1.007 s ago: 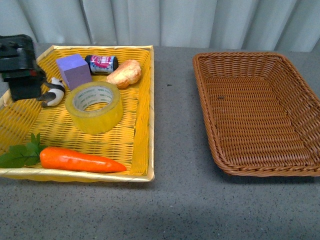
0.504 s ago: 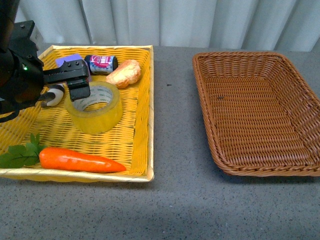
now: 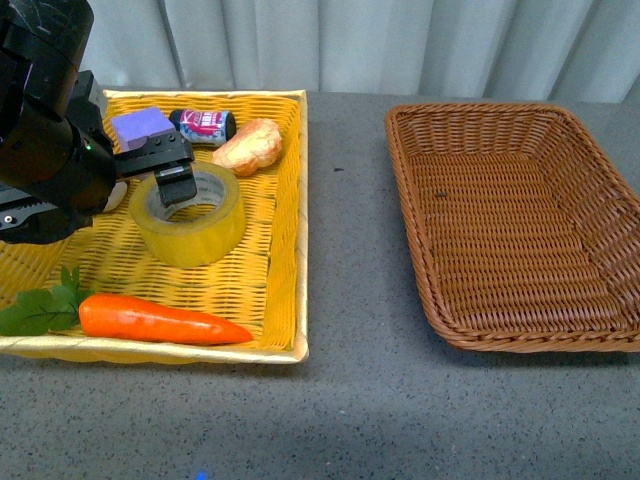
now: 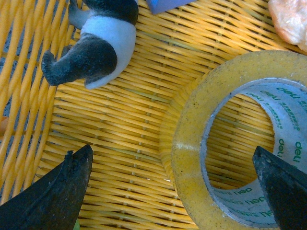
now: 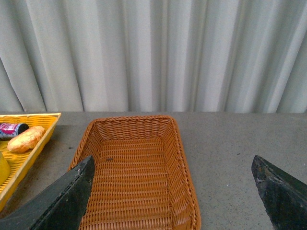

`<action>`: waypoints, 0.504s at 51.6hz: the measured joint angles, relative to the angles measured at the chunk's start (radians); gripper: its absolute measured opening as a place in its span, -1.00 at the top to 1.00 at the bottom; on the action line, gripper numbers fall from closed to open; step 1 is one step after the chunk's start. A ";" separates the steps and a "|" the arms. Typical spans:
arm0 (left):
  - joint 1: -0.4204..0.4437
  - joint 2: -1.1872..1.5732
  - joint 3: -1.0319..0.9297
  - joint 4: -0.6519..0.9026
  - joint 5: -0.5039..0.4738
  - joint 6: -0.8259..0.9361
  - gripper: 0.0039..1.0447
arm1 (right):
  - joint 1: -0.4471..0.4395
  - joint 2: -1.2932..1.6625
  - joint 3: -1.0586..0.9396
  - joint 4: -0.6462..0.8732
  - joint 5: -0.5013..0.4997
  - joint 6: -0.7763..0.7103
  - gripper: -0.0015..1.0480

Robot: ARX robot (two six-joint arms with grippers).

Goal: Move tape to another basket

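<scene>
The tape (image 3: 192,218), a wide yellowish roll with a white printed core, lies flat in the yellow tray (image 3: 288,250). My left gripper (image 3: 152,188) hangs low over its left side, open. In the left wrist view one finger (image 4: 283,189) is over the hole of the tape (image 4: 192,158) and the other finger (image 4: 60,191) is outside it, so the roll's wall lies between them, untouched. The brown wicker basket (image 3: 500,220) stands at the right with nothing in it. My right gripper (image 5: 172,194) is open in the air short of the basket (image 5: 134,177) and does not show in the front view.
Sharing the tray are a carrot (image 3: 160,320), a purple block (image 3: 145,127), a small can (image 3: 205,127), a bread roll (image 3: 250,145) and a panda toy (image 4: 96,43) close to the tape. Grey tabletop (image 3: 350,200) separates tray and basket. A curtain hangs behind.
My left arm has come in from the tray's left edge to the tape and dropped lower, so its fingers now straddle the roll's wall. The tape has not moved.
</scene>
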 joint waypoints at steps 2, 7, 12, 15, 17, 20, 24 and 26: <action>0.000 0.003 0.004 -0.007 0.000 -0.005 -0.69 | 0.000 0.000 0.000 0.000 0.000 0.000 -0.82; -0.001 0.007 0.014 -0.014 0.001 -0.010 -0.41 | 0.000 0.000 0.000 0.000 0.000 0.000 -0.82; -0.003 0.009 0.024 -0.018 0.003 -0.016 -0.14 | 0.000 0.000 0.000 0.000 0.000 0.000 -0.82; -0.005 0.009 0.029 -0.020 0.003 -0.018 0.04 | 0.000 0.000 0.000 0.000 0.000 0.000 -0.82; -0.006 0.010 0.032 -0.021 0.003 -0.019 0.14 | 0.000 0.000 0.000 0.000 0.000 0.000 -0.82; -0.008 0.010 0.036 -0.025 0.005 -0.020 0.31 | 0.000 0.000 0.000 0.000 0.000 0.000 -0.82; -0.011 0.010 0.039 -0.033 0.012 -0.020 0.62 | 0.000 0.000 0.000 0.000 0.000 0.000 -0.82; -0.012 0.010 0.039 -0.035 0.011 -0.020 0.70 | 0.000 0.000 0.000 0.000 0.000 0.000 -0.82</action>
